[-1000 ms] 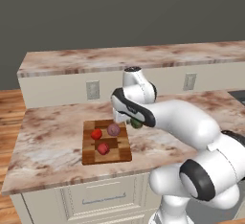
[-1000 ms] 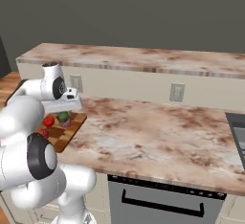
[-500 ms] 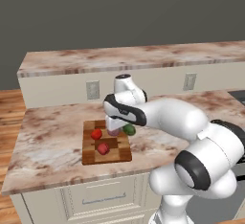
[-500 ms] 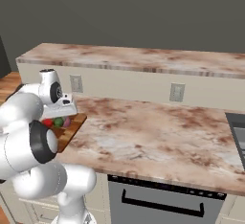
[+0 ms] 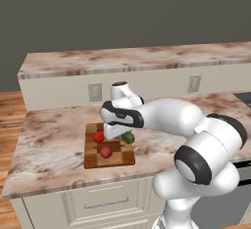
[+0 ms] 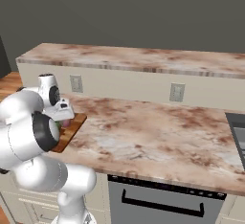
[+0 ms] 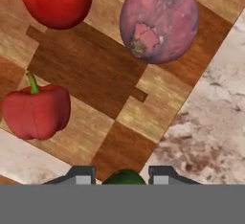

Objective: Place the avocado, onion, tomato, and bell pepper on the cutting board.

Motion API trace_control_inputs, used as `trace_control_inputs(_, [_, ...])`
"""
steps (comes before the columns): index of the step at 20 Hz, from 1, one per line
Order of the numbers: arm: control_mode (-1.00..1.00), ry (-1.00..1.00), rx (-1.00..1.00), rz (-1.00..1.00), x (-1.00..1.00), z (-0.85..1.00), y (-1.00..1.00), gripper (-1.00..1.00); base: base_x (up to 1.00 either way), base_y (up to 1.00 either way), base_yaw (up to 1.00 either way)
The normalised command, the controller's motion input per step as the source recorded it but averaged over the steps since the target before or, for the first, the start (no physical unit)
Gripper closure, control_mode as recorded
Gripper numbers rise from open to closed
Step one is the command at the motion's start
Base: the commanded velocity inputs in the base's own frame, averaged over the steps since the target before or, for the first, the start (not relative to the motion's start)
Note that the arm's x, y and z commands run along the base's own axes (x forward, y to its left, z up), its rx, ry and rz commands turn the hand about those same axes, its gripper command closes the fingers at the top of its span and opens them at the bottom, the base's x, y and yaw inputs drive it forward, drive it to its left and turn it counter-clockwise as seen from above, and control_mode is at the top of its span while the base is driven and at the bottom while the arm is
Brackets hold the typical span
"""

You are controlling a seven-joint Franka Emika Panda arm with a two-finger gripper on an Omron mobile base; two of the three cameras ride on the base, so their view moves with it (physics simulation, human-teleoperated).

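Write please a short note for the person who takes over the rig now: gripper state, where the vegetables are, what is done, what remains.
Gripper: closed on the avocado, held above the right edge of the cutting board.
Tomato, onion and bell pepper lie on the board, apart from one another.
Done: three of four vegetables placed.
Left: lower the avocado onto a free part of the board, probably near the right edge, then release.
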Motion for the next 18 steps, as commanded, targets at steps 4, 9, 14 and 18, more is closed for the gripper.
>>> trace_control_inputs(4, [-1.00,0.05,0.00,0.03,0.00,-0.30,0.01,1.00,0.00,0.00,0.00])
trace_control_inputs(9, [-1.00,0.05,0.00,0.03,0.00,-0.32,0.00,1.00,0.00,0.00,0.00])
trace_control_inputs(14, [-1.00,0.04,0.00,0.03,0.00,-0.29,0.05,1.00,0.00,0.00,0.00])
trace_control_inputs(18, [-1.00,0.05,0.00,0.02,0.00,-0.28,0.17,1.00,0.00,0.00,0.00])
